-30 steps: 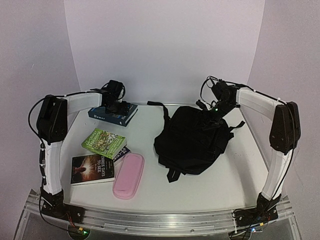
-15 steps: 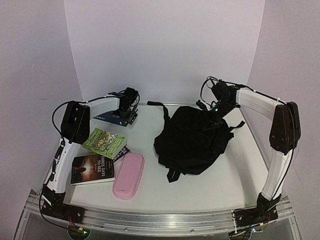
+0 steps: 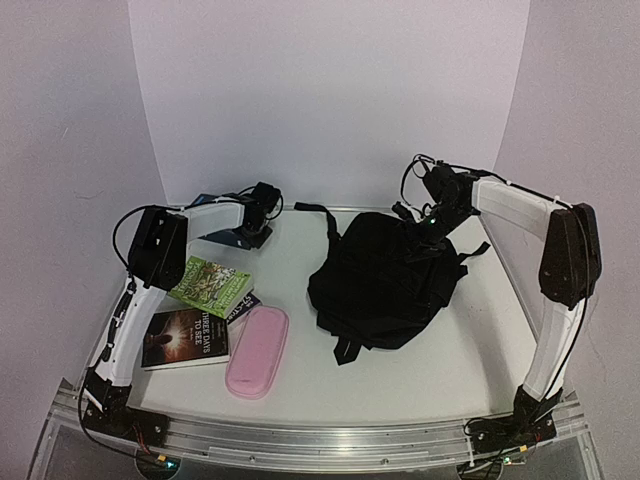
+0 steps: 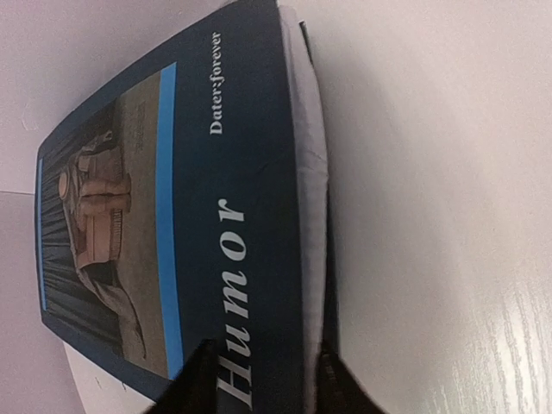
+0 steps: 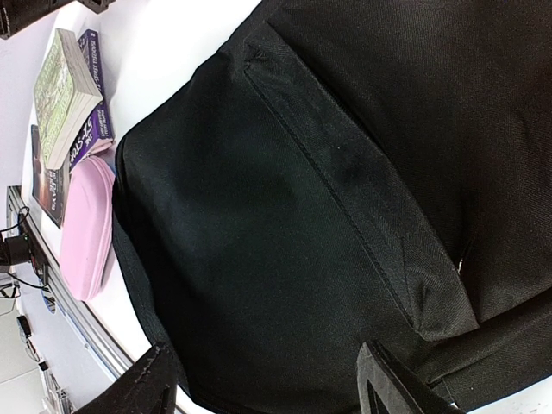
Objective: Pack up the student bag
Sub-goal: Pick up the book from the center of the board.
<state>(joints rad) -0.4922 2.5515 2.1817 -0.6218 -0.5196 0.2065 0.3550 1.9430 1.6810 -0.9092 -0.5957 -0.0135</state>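
The student bag (image 3: 385, 285) is a big black backpack lying on the right half of the white table (image 3: 300, 385), straps trailing left and front. My right gripper (image 3: 432, 228) hovers over its back end, jaws open, with only black fabric (image 5: 285, 216) below them. My left gripper (image 3: 258, 213) is at the back left, jaws part open at the edge of a dark blue book (image 3: 236, 236). The left wrist view shows both fingers standing apart over the page edge of this "Humor" book (image 4: 233, 198).
A green book (image 3: 210, 285), a dark-covered book (image 3: 185, 337) and a purple book (image 3: 243, 305) lie at the front left. A pink pencil case (image 3: 258, 350) lies beside them. White walls close off the back and sides.
My left gripper has moved right to the blue book's end, its jaws still open. The right arm and the bag have stayed still.
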